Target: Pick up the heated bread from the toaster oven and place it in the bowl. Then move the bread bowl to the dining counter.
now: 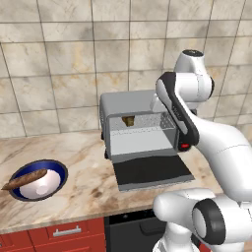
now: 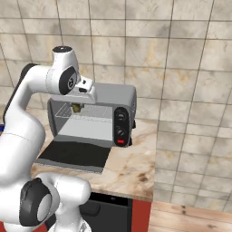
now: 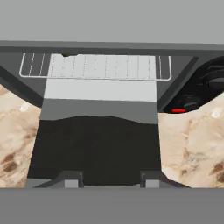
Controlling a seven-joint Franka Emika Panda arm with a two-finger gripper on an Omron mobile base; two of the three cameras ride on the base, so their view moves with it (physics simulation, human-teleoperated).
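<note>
The toaster oven (image 3: 100,89) stands open on the marbled counter (image 3: 192,144) (black door (image 3: 94,148) dropped flat, wire rack (image 3: 96,66) inside).

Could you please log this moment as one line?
gripper: open, empty, above oven door | bread: on oven rack | bowl: holds brown stick

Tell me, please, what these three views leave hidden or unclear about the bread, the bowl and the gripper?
- Heated bread: a small brown lump at the back of the toaster oven; shape unclear in both base views.
- Bowl: its inside is partly covered by the dark stick in the left base view.
- Gripper: just the fingertips above the black door in the hand view; nothing between them.
</note>
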